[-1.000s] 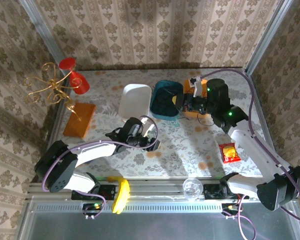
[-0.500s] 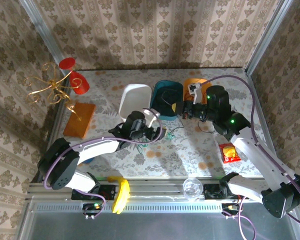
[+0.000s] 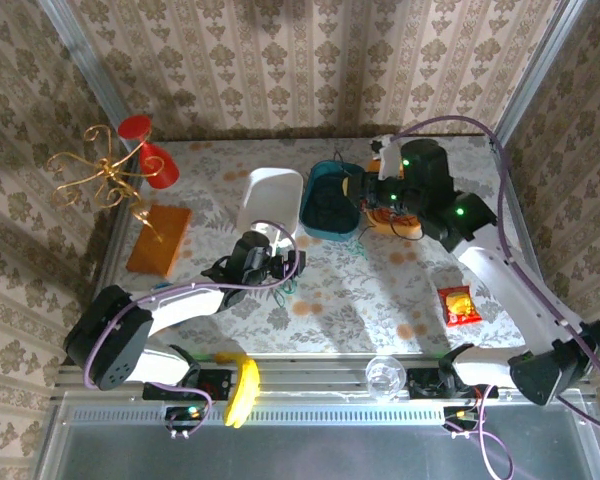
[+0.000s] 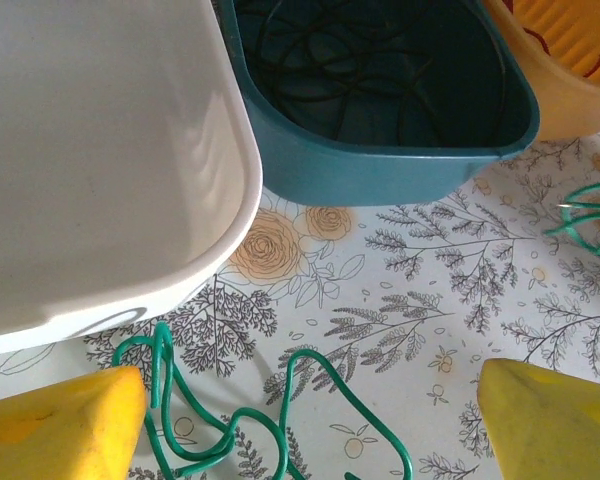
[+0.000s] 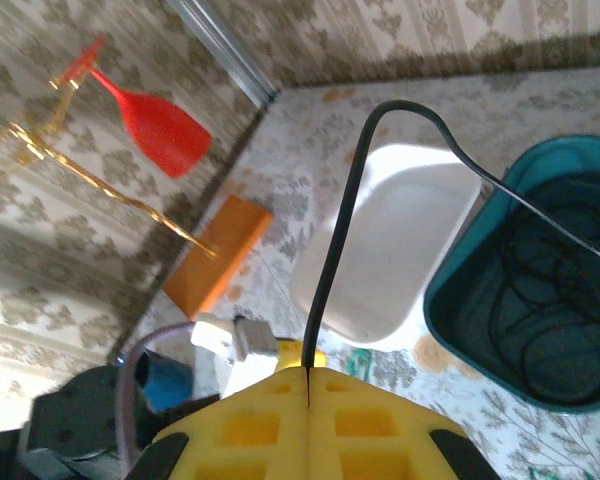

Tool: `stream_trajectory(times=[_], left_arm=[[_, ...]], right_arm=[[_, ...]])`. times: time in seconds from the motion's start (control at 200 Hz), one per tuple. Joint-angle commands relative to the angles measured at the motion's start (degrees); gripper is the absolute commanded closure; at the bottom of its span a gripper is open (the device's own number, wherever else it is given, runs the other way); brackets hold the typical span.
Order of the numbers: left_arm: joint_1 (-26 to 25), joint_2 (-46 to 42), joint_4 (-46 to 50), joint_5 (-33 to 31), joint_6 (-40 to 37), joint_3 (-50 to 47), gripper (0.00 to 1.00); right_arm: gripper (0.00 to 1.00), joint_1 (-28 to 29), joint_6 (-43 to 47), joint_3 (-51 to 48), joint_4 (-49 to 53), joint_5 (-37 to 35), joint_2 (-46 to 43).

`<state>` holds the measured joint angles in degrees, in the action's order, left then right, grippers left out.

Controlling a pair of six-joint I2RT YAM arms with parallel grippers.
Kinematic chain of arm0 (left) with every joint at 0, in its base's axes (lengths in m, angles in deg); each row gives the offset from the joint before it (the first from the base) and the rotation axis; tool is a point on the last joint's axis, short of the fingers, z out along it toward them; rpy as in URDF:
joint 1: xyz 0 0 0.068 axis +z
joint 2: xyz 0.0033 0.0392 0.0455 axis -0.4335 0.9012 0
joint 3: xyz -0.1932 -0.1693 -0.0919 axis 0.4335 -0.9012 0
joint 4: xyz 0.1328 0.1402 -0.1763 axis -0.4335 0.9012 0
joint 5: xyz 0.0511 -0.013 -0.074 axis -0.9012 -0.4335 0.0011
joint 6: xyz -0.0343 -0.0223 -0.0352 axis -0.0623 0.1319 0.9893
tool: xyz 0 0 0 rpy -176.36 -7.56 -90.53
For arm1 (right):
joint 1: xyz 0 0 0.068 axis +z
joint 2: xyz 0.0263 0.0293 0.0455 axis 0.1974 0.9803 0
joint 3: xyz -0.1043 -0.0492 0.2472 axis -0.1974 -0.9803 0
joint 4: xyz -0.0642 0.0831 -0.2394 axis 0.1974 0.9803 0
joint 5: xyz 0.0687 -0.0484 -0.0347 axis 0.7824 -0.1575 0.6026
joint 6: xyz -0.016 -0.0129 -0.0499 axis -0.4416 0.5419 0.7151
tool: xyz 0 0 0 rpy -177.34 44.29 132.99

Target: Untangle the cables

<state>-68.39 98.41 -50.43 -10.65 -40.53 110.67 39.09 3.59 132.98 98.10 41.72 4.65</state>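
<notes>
The green cable (image 4: pixel 163 360), light, limp and springy, lies looped at lower centre between the spread left gripper (image 4: pixel 305 425) fingers, best pinched mid-strand, while the right gripper (image 5: pixel 308 385) pinches the black cable (image 5: pixel 333 250) trailing right into the teal bin (image 5: pixel 432 292).

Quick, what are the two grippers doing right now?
Left gripper: open, holding nothing, over the green cable.
Right gripper: closed on the black cable.

A looped cable (image 4: pixel 163 365) lies on the table (image 4: pixel 400 300) at bottom centre, between my left fingers (image 4: pixel 60 425). Across the top sit a tub (image 4: pixel 100 150) at left, a bin (image 4: pixel 380 175) holding a coiled cable (image 4: pixel 310 60) at centre, and a basket (image 4: pixel 570 90) at right.
</notes>
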Motion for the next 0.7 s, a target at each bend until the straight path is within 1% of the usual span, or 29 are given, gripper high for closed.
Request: stream_trajectory(times=[0.0, 0.045, 0.095, 0.17, 0.235, 0.345, 0.48, 0.525, 0.605, 0.695], left_arm=[[-0.09, -1.14, -1.44, 0.15, 0.67, 0.13, 0.13], [-0.11, -1.03, -1.69, 1.22, 0.15, 0.43, 0.13], [-0.19, -0.77, -1.52, 3.15, -1.25, 1.13, 0.13], [-0.73, -0.31, 0.05, 5.57, -4.42, 2.79, 0.13], [-1.39, 0.37, 1.68, 7.85, -7.37, 4.58, 0.13], [-2.73, 2.63, 5.40, 9.97, -11.04, 8.06, 0.13], [-4.72, 7.39, 7.33, 11.23, -13.37, 11.92, 0.17], [-5.11, 9.00, 7.60, 10.99, -13.55, 13.12, 0.17], [-5.42, 10.69, 6.25, 10.46, -12.85, 13.89, 0.18], [-5.33, 11.21, 3.86, 9.03, -11.37, 13.28, 0.18]], right_arm=[[1.00, 3.50, 4.27, 2.20, 8.82, -4.34, 1.95], [1.00, 4.62, 4.09, 1.21, 8.96, -3.88, 2.03], [1.00, 5.39, 3.00, -0.74, 7.85, -1.46, 1.87], [1.00, 5.51, -0.28, -5.13, 3.75, 4.65, 1.32], [1.00, 5.24, -2.65, -9.10, -0.54, 6.52, 0.59], [1.00, 1.97, -5.76, -12.18, -0.63, 4.18, 1.34], [1.00, -0.03, -6.53, -11.00, 6.90, -6.30, 3.08], [1.00, -0.10, -6.41, -10.75, 8.12, -8.33, 3.05], [1.00, -0.26, -6.44, -11.13, 7.15, -8.79, 1.62], [1.00, -0.54, -6.58, -11.54, 4.61, -6.07, -0.70]])
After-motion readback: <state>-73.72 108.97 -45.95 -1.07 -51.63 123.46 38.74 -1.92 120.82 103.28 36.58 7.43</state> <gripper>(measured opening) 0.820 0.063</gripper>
